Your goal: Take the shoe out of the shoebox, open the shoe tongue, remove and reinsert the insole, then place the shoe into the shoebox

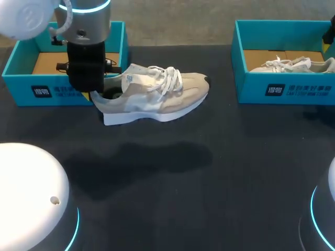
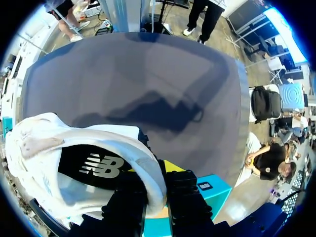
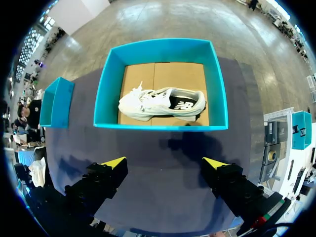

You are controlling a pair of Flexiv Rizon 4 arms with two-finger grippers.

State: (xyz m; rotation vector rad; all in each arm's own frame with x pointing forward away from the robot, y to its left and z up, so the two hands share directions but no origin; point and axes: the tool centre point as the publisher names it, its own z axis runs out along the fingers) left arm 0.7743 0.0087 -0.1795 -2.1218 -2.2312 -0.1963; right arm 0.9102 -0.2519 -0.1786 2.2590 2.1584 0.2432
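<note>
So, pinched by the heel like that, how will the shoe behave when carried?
The shoe likely keeps its shape: its thick sole looks stiff. Held only at the padded heel collar by the left gripper, the toe may droop or swing. The soft collar could squash and slip a little.

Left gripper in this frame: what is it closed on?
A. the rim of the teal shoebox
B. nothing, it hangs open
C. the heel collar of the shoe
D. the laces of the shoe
C: in the left wrist view the heel collar of the shoe passes between the two fingers of the left gripper, one inside the opening and one outside. The head view puts that arm at the heel end.
</note>
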